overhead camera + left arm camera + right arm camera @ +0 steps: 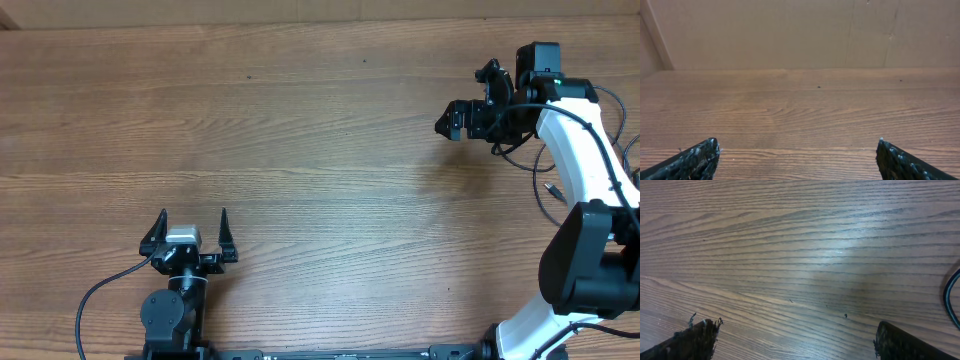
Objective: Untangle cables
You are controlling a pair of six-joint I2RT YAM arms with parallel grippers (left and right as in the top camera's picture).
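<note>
The cables (545, 190) are barely in sight. From overhead I can make out only a few thin black loops at the far right of the counter (300, 130). They lie close against my white right arm (585, 150) and are partly hidden beneath it, and one strand carries what looks like a small plug (549, 187). I cannot tell how many cords there are or how they cross. In the right wrist view one dark strand (947, 297) curves in from the right edge and lies flat on the wood. My right gripper (458, 100) sits toward the far right of the counter, pointing mostly down, just left of those loops. Its fingers are spread wide apart with nothing between them, and its wrist camera shows only wood grain between the two black fingertips (695, 337). My left gripper (193, 215) is well apart from the cables, at the near left of the counter, pointing away from its base. Its fingers are likewise spread wide and hold nothing. Its wrist view shows wood grain running back to a plain beige wall (790, 30) beyond the counter's far edge.
</note>
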